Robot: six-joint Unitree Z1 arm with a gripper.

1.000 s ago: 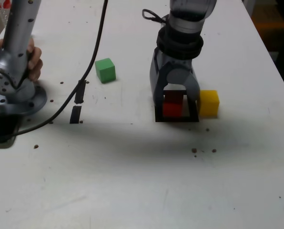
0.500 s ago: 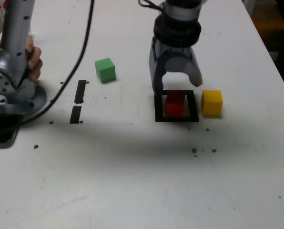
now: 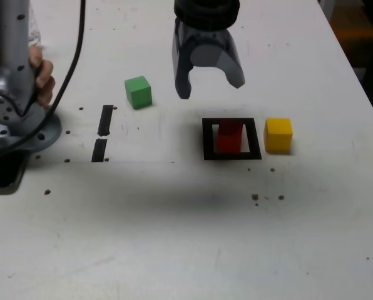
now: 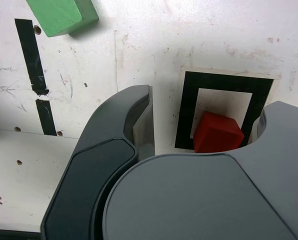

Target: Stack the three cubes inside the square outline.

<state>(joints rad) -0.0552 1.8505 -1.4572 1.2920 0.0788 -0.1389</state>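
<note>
1. We see a white table, scuffed and dotted with dark specks.
2. We see two short black tape strips end to end, left of centre in the exterior view.
3. We see a black cable running down the upper left.

The exterior view looked down at a slant across the tabletop from its near edge, while the wrist view, mounted above the pincer, faced steeply down at close range, both sharing the square outline, red cube and green cube.
</note>
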